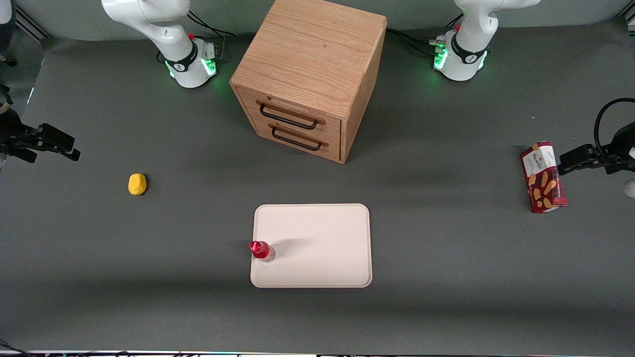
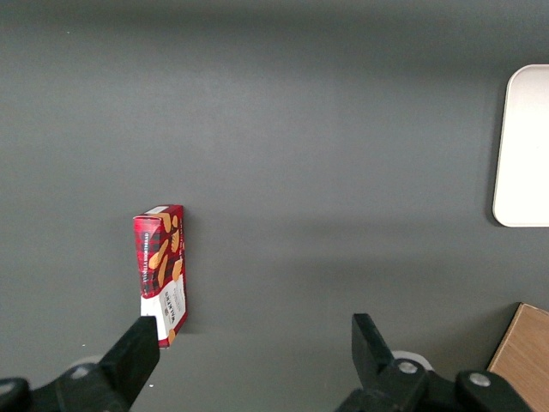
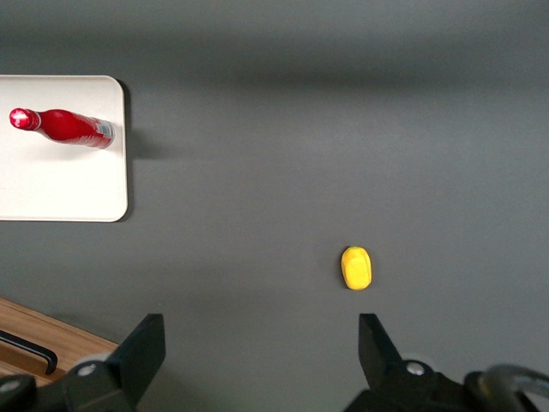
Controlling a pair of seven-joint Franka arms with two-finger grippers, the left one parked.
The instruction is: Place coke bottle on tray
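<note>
The coke bottle (image 1: pixel 261 250), slim and red with a red cap, stands upright on the cream-pink tray (image 1: pixel 322 248), close to the tray's edge toward the working arm's end. It also shows in the right wrist view (image 3: pixel 67 127) on the tray (image 3: pixel 60 184). My right gripper (image 1: pixel 62 147) is open and empty, raised above the table at the working arm's end, well away from the tray and bottle. Its fingers (image 3: pixel 147 345) stand wide apart over bare grey table.
A yellow lump (image 1: pixel 137 184) lies on the table between my gripper and the tray, also in the right wrist view (image 3: pixel 357 268). A wooden two-drawer cabinet (image 1: pixel 310 74) stands farther from the camera than the tray. A red snack box (image 1: pixel 543 177) lies toward the parked arm's end.
</note>
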